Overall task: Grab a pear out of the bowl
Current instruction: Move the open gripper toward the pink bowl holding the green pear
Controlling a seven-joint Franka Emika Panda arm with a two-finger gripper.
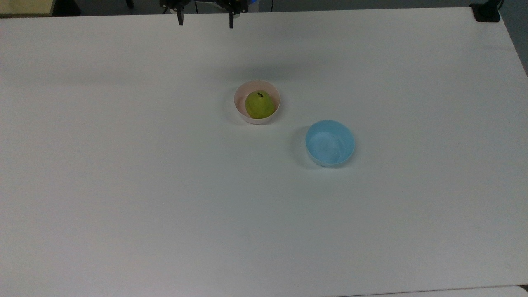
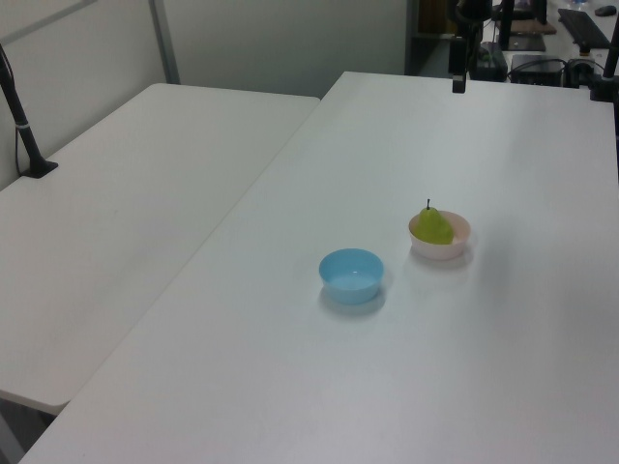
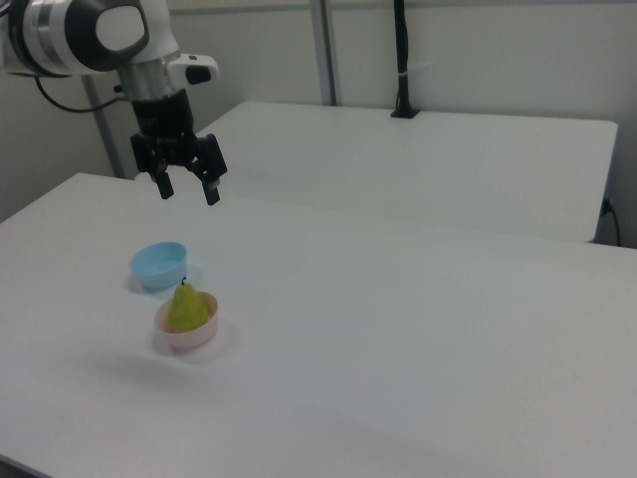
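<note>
Fingers (image 3: 163,186) were spread wide apart with nothing between them, the gripper (image 3: 186,188) hanging high above the white table (image 1: 123,185) and well clear of everything on it. And where was the target? The pear (image 1: 259,104) sat inside the pink bowl (image 1: 239,94), stem end up and leaning slightly, its long axis close to vertical in the right view, with the yellow-green top standing above the rim. In the top view the gripper (image 1: 205,20) hung at the upper edge of the frame, and the pear lay below it and a little toward the top view's right, well apart. In the right view the bowl (image 3: 185,338) sat below the fingers and nearer the camera, so the gap was mostly one of height plus a shift across the table. A light blue bowl (image 1: 330,143) stood near the pink one but not touching it, holding nothing. My read: the reach was not yet begun, and the coming move called for travelling over the pink bowl and then descending straight, with the two fingers straddling the pear's rounded body inside the rim. The bowl's wall looked like the risk, since a finger catching it could tip or drag the bowl.
</note>
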